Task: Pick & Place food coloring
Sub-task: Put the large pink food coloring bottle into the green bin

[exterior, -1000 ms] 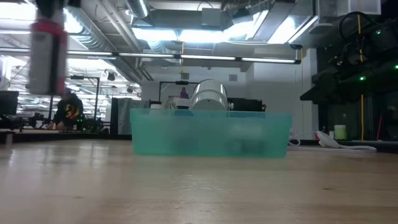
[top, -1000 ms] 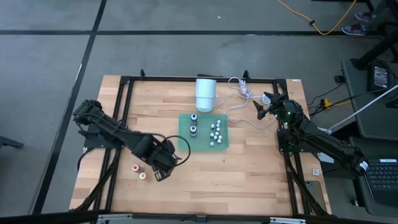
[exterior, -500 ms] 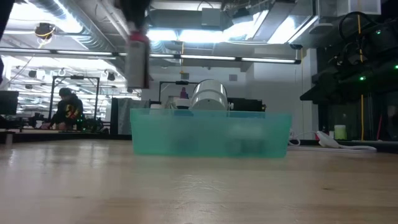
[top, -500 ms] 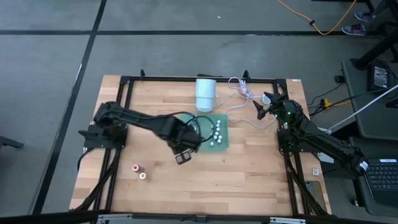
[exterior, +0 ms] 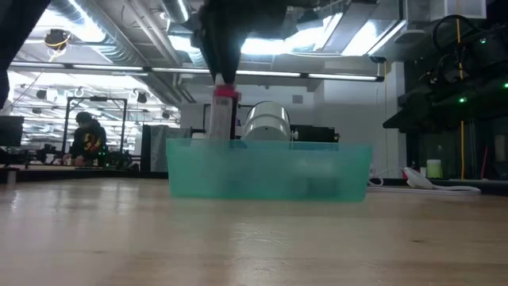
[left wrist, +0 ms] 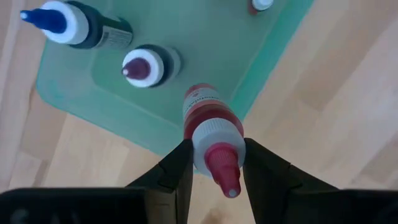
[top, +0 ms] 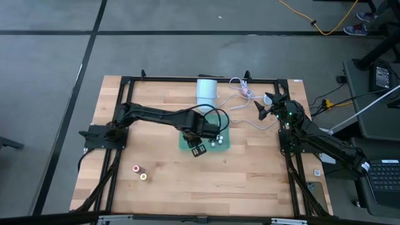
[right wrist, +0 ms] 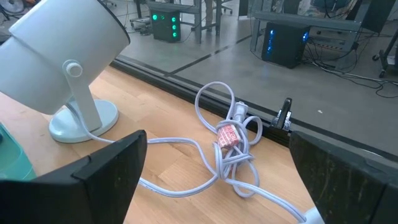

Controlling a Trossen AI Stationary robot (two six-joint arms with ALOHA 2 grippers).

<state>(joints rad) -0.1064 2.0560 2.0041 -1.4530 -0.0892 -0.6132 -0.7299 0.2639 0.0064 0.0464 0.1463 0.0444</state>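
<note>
The left claw (left wrist: 214, 163), clamped on the red bottle (left wrist: 208, 124), should be lowered upright into the green tray (left wrist: 74, 93), clear of neighbouring bottles.

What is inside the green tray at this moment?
In the green tray stand a blue-tipped bottle, a purple-tipped bottle and several white-capped ones. The left arm covers part of it in the high view.

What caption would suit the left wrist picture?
Left gripper holds a red-capped food coloring bottle above the green tray's edge.
</note>
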